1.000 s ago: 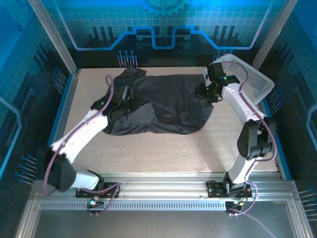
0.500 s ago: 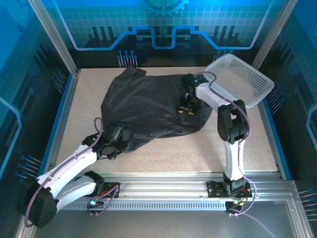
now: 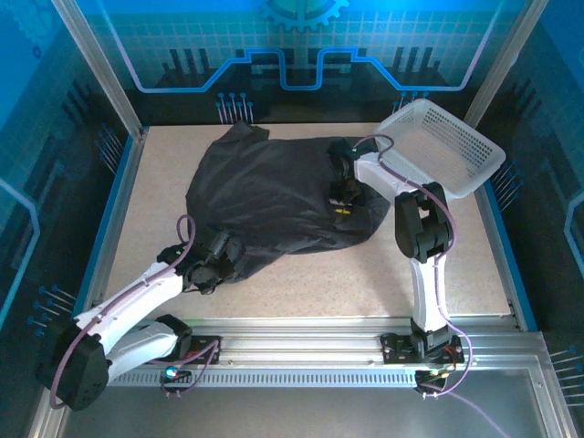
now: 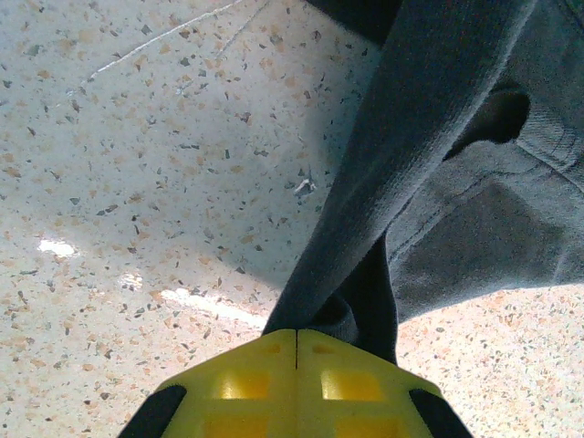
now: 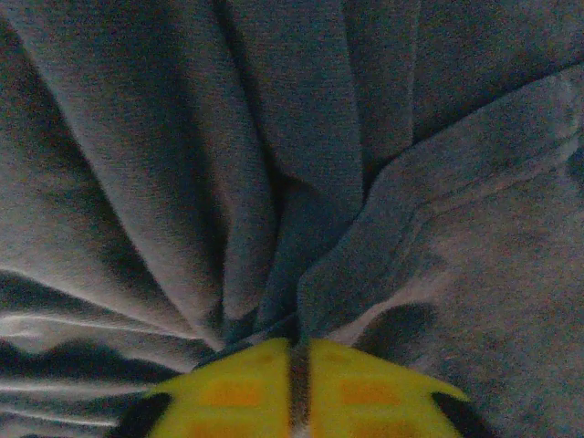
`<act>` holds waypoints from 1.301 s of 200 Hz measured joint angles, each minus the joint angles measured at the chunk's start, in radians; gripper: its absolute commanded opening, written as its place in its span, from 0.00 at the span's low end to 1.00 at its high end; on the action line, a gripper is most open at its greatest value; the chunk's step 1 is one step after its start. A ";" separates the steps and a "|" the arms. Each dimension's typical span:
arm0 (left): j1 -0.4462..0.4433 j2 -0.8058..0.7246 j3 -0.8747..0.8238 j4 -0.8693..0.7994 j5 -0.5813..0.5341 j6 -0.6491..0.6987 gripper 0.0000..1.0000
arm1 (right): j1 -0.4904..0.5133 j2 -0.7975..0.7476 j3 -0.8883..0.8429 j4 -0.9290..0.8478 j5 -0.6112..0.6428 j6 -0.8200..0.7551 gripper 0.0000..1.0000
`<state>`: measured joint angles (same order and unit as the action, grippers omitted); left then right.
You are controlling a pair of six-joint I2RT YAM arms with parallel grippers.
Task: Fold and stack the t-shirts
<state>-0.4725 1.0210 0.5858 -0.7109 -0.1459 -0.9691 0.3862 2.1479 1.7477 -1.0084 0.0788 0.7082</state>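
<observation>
Spreading out a single garment ahead of the first fold is the step judged to be in hand; nothing is folded and no stack is begun.

- T-shirt (image 3: 265, 187): dark charcoal cloth, rumpled and loosely spread over the far middle of the desk (image 3: 383, 283). Its near-left corner is drawn toward the arm bases. Its right edge lies near the white lattice basket (image 3: 447, 146); whether they touch cannot be told.
- Left gripper (image 4: 297, 339): yellow pads together, clamped on a twisted strand of the t-shirt at the near-left corner. The cloth rises taut from the pads, with bare speckled desk on one side.
- Right gripper (image 5: 298, 351): pads closing on a gathered pinch of the t-shirt beside a stitched seam, with pleats fanning away from the grip. The top view puts this hold on the garment's right-middle part, inward of its edge.
- Next move, as judged: the two holds need to draw apart, low over the desk, so the panel flattens and the sleeves and hem show. The right hold sits inside the cloth rather than at a corner, so a regrip nearer an edge looks likely. Pulling hard against bunched folds risks dragging the whole garment instead of opening it.
- Markings: no brand, tag, print or writing can be read on the cloth, the pads or the basket. The blue rear panel (image 3: 301, 55) carries a gear-and-line graphic with no words.
</observation>
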 measured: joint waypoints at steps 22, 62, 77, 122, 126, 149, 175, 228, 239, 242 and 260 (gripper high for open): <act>0.000 0.000 0.000 0.000 0.000 0.002 0.00 | -0.021 -0.043 -0.066 0.009 0.004 0.016 0.00; 0.000 0.000 0.000 -0.014 0.000 0.003 0.00 | -0.100 -0.256 -0.187 0.029 0.039 0.022 0.00; 0.000 0.000 0.000 -0.022 0.000 0.003 0.00 | -0.148 -0.366 -0.245 0.038 0.051 0.025 0.00; 0.000 -0.001 0.000 -0.044 0.000 0.002 0.00 | -0.280 -0.636 -0.448 0.037 0.087 0.051 0.00; 0.000 -0.002 0.000 -0.046 0.000 0.002 0.00 | -0.288 -0.652 -0.465 0.035 0.088 0.052 0.00; 0.000 -0.006 0.000 -0.054 -0.006 0.002 0.00 | -0.333 -0.708 -0.525 0.015 0.090 0.048 0.00; 0.000 -0.011 0.001 -0.073 -0.026 -0.001 0.00 | -0.349 -0.697 -0.504 -0.001 0.099 0.028 0.00; 0.000 -0.041 0.032 -0.138 -0.099 -0.002 0.00 | -0.351 -0.674 -0.331 -0.056 0.113 0.025 0.00; 0.000 -0.055 0.035 -0.146 -0.113 -0.002 0.00 | -0.348 -0.674 -0.312 -0.073 0.113 0.025 0.00; 0.000 -0.057 0.035 -0.147 -0.115 -0.002 0.00 | -0.348 -0.674 -0.308 -0.078 0.113 0.025 0.00; 0.000 -0.063 0.035 -0.154 -0.129 -0.002 0.00 | -0.343 -0.681 -0.306 -0.109 0.112 0.028 0.00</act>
<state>-0.4725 0.9581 0.6205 -0.8650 -0.2745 -0.9707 0.0433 1.4673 1.4418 -1.1179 0.1909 0.7361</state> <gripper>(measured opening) 0.053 0.059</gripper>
